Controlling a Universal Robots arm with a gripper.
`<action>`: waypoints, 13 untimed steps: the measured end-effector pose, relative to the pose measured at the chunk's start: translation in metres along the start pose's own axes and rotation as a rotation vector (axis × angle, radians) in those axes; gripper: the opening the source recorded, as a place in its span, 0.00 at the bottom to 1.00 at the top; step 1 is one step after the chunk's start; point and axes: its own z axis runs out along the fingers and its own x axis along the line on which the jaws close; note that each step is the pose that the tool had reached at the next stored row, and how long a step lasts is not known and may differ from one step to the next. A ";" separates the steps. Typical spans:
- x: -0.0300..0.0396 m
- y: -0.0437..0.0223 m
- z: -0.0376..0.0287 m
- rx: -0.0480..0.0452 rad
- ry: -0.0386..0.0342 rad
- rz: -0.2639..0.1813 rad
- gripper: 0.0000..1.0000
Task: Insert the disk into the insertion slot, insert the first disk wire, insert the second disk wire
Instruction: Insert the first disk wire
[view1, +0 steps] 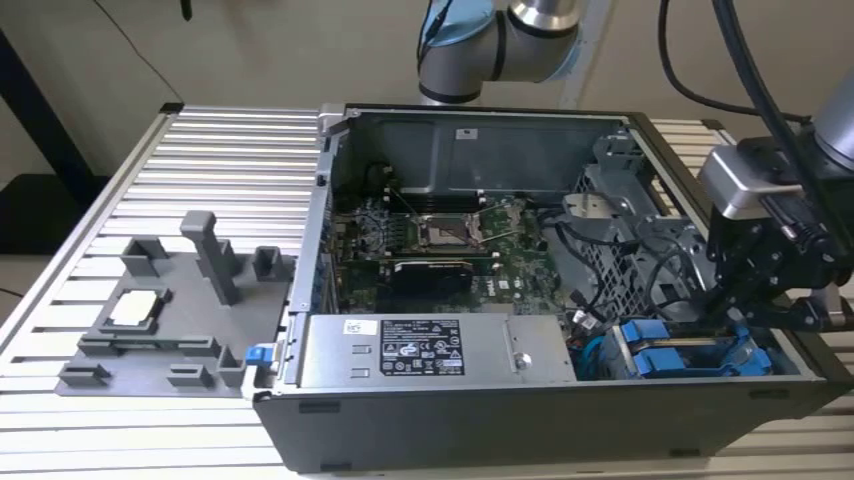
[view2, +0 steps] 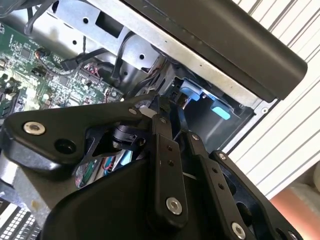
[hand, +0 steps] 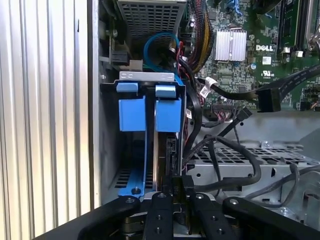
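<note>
The disk sits on edge in the insertion slot, just beside a second blue carrier, at the corner of the open computer case on the counter. In the first wrist view its long axis runs straight away from the end effector, which sits in line with it at the near end, opposite the blue tabs. I cannot tell whether the end effector grips anything.
</note>
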 end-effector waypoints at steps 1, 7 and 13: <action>0.0000 0.0000 0.0002 0.0001 0.0003 0.002 0.19; 0.0001 0.0002 0.0027 0.0007 0.0004 0.015 0.19; 0.0003 0.0003 0.0055 0.0012 0.0014 0.026 0.19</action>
